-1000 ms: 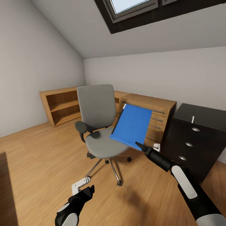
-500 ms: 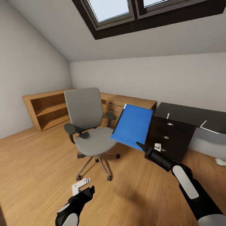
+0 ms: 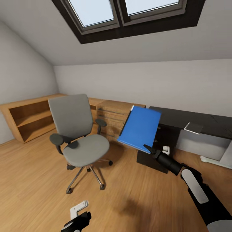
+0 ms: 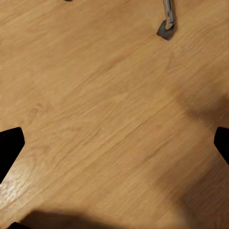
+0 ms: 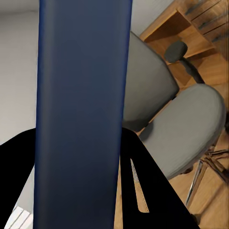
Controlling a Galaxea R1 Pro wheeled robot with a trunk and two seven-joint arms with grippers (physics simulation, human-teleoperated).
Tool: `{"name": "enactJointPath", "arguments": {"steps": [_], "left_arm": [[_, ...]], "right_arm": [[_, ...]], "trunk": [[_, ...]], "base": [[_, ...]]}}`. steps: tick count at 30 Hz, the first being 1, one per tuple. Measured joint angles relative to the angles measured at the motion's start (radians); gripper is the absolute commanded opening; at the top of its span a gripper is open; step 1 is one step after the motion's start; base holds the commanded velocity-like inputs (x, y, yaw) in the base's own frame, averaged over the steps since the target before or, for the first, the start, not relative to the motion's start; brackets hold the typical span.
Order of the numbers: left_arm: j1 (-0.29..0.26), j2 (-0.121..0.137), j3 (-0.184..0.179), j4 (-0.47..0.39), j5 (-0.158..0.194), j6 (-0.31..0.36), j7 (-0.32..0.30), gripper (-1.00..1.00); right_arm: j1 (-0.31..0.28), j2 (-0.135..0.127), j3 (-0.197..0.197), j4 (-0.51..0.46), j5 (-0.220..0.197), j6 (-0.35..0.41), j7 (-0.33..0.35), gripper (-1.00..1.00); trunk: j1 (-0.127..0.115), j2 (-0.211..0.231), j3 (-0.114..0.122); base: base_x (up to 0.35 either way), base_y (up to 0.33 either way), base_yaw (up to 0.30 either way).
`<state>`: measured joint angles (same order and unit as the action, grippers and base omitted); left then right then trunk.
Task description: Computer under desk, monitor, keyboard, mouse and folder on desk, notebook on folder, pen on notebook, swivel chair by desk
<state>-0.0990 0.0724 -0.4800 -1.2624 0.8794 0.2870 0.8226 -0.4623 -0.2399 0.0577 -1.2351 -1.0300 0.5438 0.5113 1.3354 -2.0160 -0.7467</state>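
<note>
The folder (image 3: 140, 128) at frame centre is bright blue. The swivel chair (image 3: 77, 129) at left has grey padding, black armrests and chrome legs. The desk (image 3: 206, 121) at right is glossy black. The floor (image 3: 35, 170) is honey-toned wood grain.

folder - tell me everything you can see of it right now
The folder is a flat, bright blue rectangle with a thin pale edge at its upper corner. It is held off the floor, tilted up on a slant, pinched at its lower edge by the right gripper. It hangs between the swivel chair and the black desk, touching neither.
</note>
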Motion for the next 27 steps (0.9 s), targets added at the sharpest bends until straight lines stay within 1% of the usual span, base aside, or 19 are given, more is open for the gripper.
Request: {"name": "enactJointPath", "arguments": {"steps": [2,5,6,8,9,10,11,12,13,14,15,18,20,21,23,24,25,26,27], "left_arm": [[0.000,0.000,0.000,0.041,0.000,-0.027,0.000,1.00],[0.000,0.001,0.001,0.093,0.001,-0.054,-0.001,1.00],[0.000,0.002,0.002,0.145,0.001,-0.069,-0.004,1.00],[0.000,0.002,0.003,0.191,0.000,-0.081,-0.009,1.00],[0.000,0.002,0.003,0.237,0.000,-0.098,-0.021,1.00],[0.000,0.002,0.003,0.261,-0.001,-0.109,-0.031,1.00],[0.000,0.003,0.003,0.323,-0.002,-0.152,-0.078,1.00],[0.000,0.003,0.003,0.343,-0.003,-0.170,-0.099,1.00],[0.000,0.003,0.003,0.370,-0.003,-0.202,-0.134,1.00],[0.000,0.003,0.003,0.371,-0.004,-0.203,-0.136,1.00],[0.000,0.003,0.003,0.394,-0.005,-0.249,-0.173,1.00],[0.000,0.002,0.003,0.409,-0.008,-0.280,-0.197,1.00],[0.000,0.003,0.004,0.414,-0.012,-0.291,-0.205,1.00],[0.000,0.003,0.004,0.415,-0.016,-0.295,-0.208,1.00],[0.000,0.004,0.005,0.417,-0.022,-0.297,-0.210,1.00],[0.000,0.004,0.005,0.418,-0.027,-0.299,-0.211,1.00],[0.000,0.004,0.005,0.418,-0.029,-0.299,-0.211,1.00],[0.000,0.004,0.005,0.419,-0.033,-0.300,-0.211,1.00],[0.000,0.004,0.005,0.419,-0.034,-0.300,-0.212,1.00]], "right_arm": [[0.000,0.000,0.000,-0.005,0.000,0.000,0.000,-1.00],[0.000,-0.001,0.001,-0.014,0.001,0.001,0.000,-1.00],[0.000,-0.001,0.000,-0.019,-0.001,0.001,0.000,-1.00],[0.000,-0.002,0.000,-0.022,-0.001,0.001,0.000,-1.00],[0.000,-0.002,0.000,-0.023,-0.001,0.001,0.001,-1.00],[0.000,-0.002,0.000,-0.024,-0.001,0.002,0.001,-1.00],[0.000,-0.001,0.001,-0.026,-0.001,0.002,0.001,-1.00],[0.000,-0.001,0.001,-0.028,-0.001,0.002,0.001,-1.00],[0.000,-0.001,0.002,-0.037,-0.001,0.002,0.000,-1.00],[0.000,-0.001,0.003,-0.044,0.000,0.002,-0.001,-1.00],[0.000,0.001,0.004,-0.058,0.000,0.003,-0.004,-1.00],[-0.001,0.005,0.006,-0.076,0.001,0.004,-0.025,-1.00],[-0.006,0.013,0.007,-0.092,-0.003,0.007,-0.066,-1.00],[-0.013,0.022,0.007,-0.106,-0.009,0.012,-0.106,-1.00],[-0.030,0.034,0.006,-0.121,-0.016,0.020,-0.158,-1.00],[-0.058,0.048,0.004,-0.130,-0.030,0.025,-0.215,-1.00],[-0.076,0.055,0.003,-0.133,-0.034,0.026,-0.246,-1.00],[-0.111,0.065,-0.004,-0.133,-0.050,0.028,-0.306,-1.00],[-0.130,0.069,-0.009,-0.131,-0.058,0.028,-0.337,-1.00]], "trunk": [[-0.008,0.014,0.008],[-0.019,0.035,0.018],[-0.023,0.042,0.022],[-0.031,0.056,0.028],[-0.034,0.063,0.031],[-0.038,0.070,0.035],[-0.042,0.077,0.038],[-0.046,0.084,0.041],[-0.050,0.091,0.044],[-0.054,0.098,0.047],[-0.058,0.105,0.050],[-0.069,0.126,0.060],[-0.077,0.140,0.066],[-0.081,0.147,0.069],[-0.088,0.161,0.076],[-0.092,0.168,0.079],[-0.096,0.175,0.082],[-0.100,0.182,0.085],[-0.104,0.189,0.088]], "base": [[0.000,0.000,-0.251],[0.000,0.000,-0.112],[0.000,0.000,-0.054],[0.000,0.000,-0.035],[0.000,0.000,-0.022],[0.000,0.000,-0.011],[0.000,0.000,-0.009],[0.000,0.000,-0.006],[0.000,0.000,-0.005],[0.000,0.000,-0.003],[0.000,0.000,-0.002],[0.000,0.000,-0.001],[0.000,0.000,0.000],[0.000,0.000,0.000],[0.000,0.000,0.000],[0.000,0.000,0.000],[0.000,0.000,0.000],[0.000,0.000,0.000],[0.000,0.000,0.000]]}}
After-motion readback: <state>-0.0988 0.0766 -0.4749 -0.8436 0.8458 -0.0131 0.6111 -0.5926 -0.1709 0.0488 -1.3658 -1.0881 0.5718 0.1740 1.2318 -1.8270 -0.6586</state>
